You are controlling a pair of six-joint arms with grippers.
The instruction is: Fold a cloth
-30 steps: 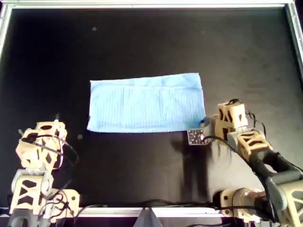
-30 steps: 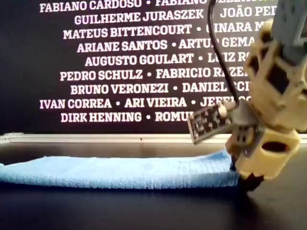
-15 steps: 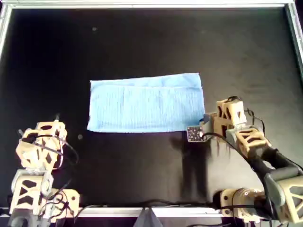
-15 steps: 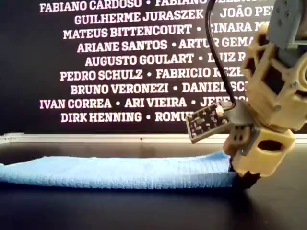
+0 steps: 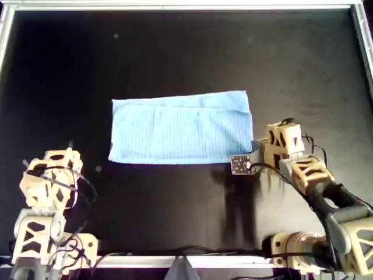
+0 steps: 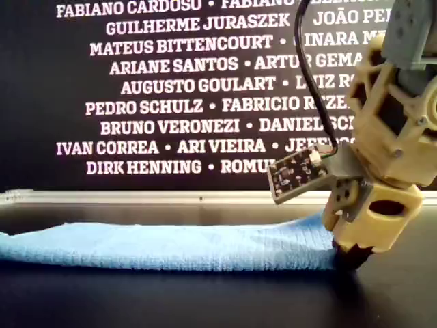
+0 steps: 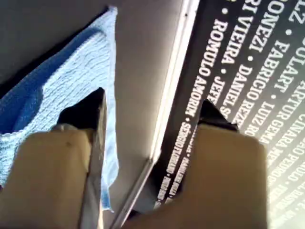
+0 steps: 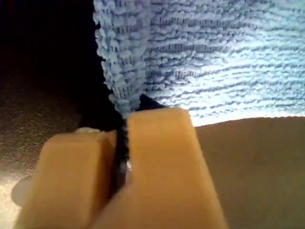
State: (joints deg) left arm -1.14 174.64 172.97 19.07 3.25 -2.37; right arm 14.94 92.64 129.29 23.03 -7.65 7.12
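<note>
The light blue cloth lies on the black table as a flat, wide rectangle with a doubled layer. In the exterior view the cloth is a low strip rising slightly toward the exterior view's right. My right gripper is at the cloth's near corner on the overhead view's right. In the right wrist view the right gripper is shut on the cloth edge. It sits low on the table. My left gripper is open and empty, and rests at the overhead view's lower left, apart from the cloth.
A small circuit board hangs off the right wrist on a cable, also seen as the board. A metal rim borders the black table. A dark banner with white names stands behind it.
The right gripper has shifted slightly at the cloth's corner, and the cloth's edge there has moved a little with it. The left arm has not moved.
</note>
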